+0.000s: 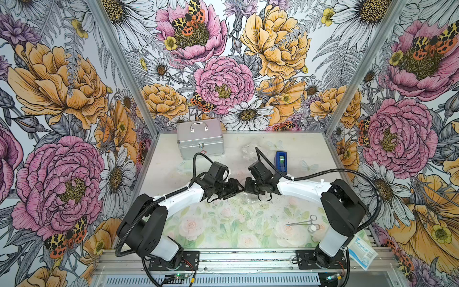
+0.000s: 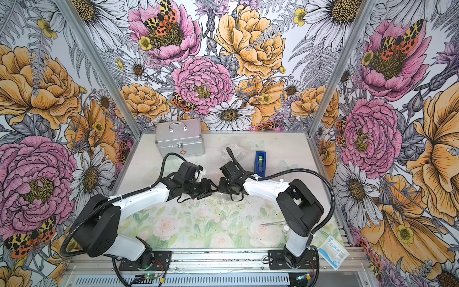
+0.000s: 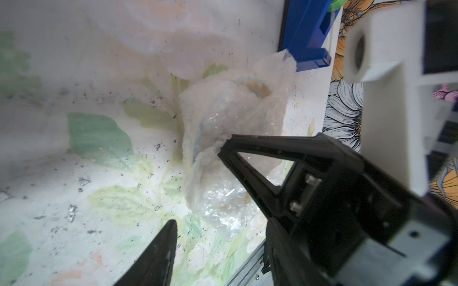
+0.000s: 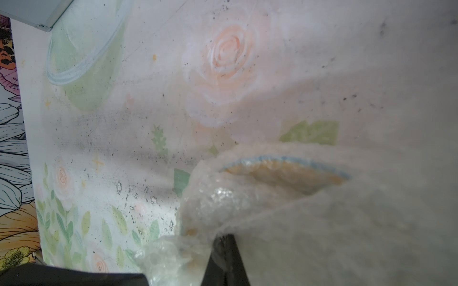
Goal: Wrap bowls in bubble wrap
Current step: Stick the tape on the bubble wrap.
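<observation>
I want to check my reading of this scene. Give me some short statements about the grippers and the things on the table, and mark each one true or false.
1. The left gripper is open. True.
2. The silver case has its lid raised. False: the lid is closed.
3. A bowl shows through the bubble wrap. True.
4. The blue tape dispenser lies at the near edge, beside the scissor-like metal tool. False: it sits in the back half of the table, well apart from that tool.
5. The right gripper is open and empty. False: it is shut on the bubble wrap.
</observation>
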`<state>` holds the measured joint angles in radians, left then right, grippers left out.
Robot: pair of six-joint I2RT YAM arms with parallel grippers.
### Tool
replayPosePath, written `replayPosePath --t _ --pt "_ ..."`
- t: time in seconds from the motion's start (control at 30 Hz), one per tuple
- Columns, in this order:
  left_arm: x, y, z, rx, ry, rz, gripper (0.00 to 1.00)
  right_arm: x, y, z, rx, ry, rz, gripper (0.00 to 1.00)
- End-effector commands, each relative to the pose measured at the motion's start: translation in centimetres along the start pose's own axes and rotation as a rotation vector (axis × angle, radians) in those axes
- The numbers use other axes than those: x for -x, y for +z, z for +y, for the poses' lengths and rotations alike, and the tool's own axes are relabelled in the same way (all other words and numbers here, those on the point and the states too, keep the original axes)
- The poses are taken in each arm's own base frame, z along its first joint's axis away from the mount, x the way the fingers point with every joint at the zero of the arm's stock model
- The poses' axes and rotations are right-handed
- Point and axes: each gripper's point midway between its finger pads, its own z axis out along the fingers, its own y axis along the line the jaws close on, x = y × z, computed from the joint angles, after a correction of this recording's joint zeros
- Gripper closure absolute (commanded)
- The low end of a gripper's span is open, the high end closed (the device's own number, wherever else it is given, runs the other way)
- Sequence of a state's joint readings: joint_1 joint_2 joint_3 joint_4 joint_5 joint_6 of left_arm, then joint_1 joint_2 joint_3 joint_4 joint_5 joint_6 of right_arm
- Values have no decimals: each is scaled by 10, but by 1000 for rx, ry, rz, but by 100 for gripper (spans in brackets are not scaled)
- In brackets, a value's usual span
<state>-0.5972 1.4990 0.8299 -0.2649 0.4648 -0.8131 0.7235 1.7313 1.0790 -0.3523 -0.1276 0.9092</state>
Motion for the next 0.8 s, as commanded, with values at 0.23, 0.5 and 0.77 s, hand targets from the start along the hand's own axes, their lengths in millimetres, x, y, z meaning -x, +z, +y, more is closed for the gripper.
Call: replayPosePath --t 0.23,0.5,0.77 --pt "-15 18 1 -63 -29 76 39 -2 4 1 11 18 -5 100" --pt "-7 35 0 -73 -42 73 40 -3 3 0 10 19 -6 100" --pt "-10 48 25 -9 -119 103 59 5 -8 3 9 -9 -50 81"
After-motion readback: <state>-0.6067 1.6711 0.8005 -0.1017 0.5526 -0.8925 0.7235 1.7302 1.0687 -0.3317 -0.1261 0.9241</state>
